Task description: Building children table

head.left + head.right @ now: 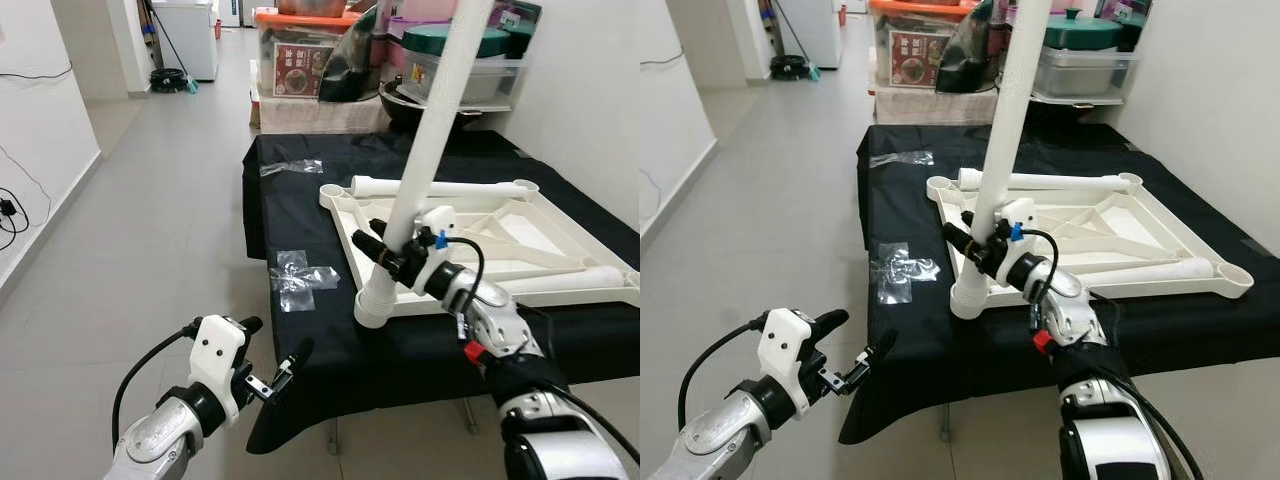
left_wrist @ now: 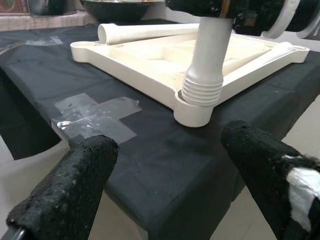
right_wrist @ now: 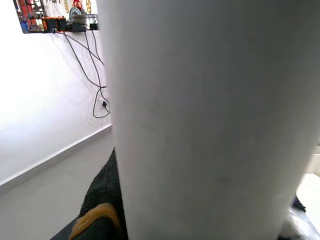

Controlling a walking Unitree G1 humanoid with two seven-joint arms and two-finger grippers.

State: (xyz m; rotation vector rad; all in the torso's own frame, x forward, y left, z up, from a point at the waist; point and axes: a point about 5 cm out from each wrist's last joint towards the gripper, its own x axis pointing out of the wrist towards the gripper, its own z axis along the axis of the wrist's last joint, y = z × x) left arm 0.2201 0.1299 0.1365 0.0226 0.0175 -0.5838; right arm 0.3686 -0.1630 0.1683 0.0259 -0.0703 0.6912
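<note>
An upside-down white tabletop (image 1: 500,240) lies on a black-covered low table (image 1: 300,180). A white leg (image 1: 432,130) stands tilted in the tabletop's near-left corner socket (image 1: 372,308), its ribbed base (image 2: 202,90) seated there. My right gripper (image 1: 385,252) is shut on this leg low down; the leg's white surface (image 3: 210,125) is right in front of the right wrist camera. Two more legs (image 1: 440,187) (image 1: 580,280) lie on the tabletop. My left gripper (image 1: 275,355) hangs open in front of the table's near-left corner, its fingers (image 2: 75,185) apart and empty.
Strips of clear tape lie on the black cloth. Storage boxes (image 1: 300,60) and a lidded tub (image 1: 470,60) stand behind the table. A white wall with cables (image 1: 20,200) runs along the left; grey tiled floor (image 1: 160,230) lies open to the left.
</note>
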